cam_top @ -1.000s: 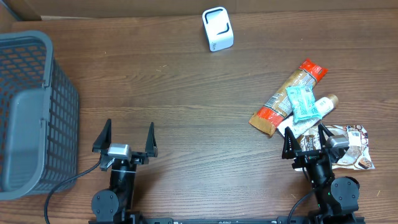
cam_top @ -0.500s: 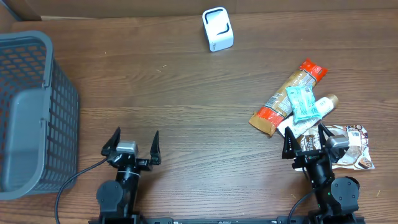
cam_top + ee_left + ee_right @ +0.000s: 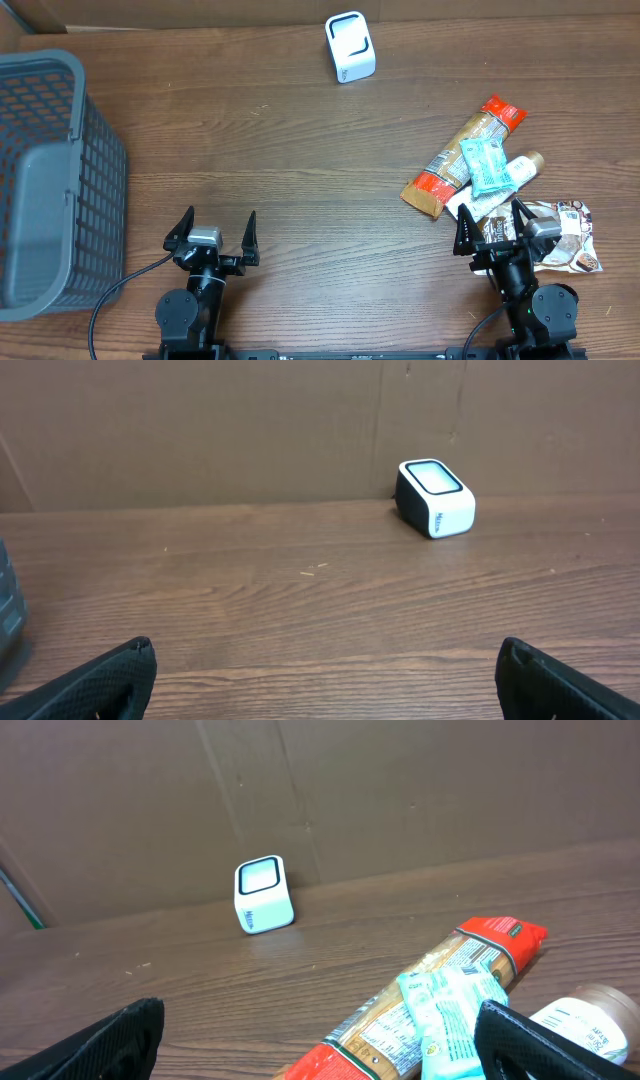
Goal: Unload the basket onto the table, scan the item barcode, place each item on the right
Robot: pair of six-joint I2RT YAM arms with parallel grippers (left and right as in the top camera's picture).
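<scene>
The white scanner (image 3: 349, 46) stands at the table's far edge, also visible in the left wrist view (image 3: 436, 497) and the right wrist view (image 3: 264, 894). On the right lies a pile of items: a long pasta pack with red ends (image 3: 462, 158) (image 3: 430, 1000), a teal packet (image 3: 487, 166) (image 3: 455, 1010) on top of it, a white bottle (image 3: 522, 168) (image 3: 585, 1020) and a flat white pouch (image 3: 570, 238). My right gripper (image 3: 492, 228) (image 3: 320, 1010) stands open just in front of the pile, holding nothing. My left gripper (image 3: 213, 232) (image 3: 325, 650) stands open over bare wood at the near left.
A tall grey mesh basket (image 3: 50, 180) fills the left side of the table, its edge just showing in the left wrist view (image 3: 8, 605). A brown cardboard wall (image 3: 250, 430) runs along the back behind the scanner.
The left gripper shifted slightly right and toward the near edge a second ago and has held still since. The right arm and the items have not moved.
</scene>
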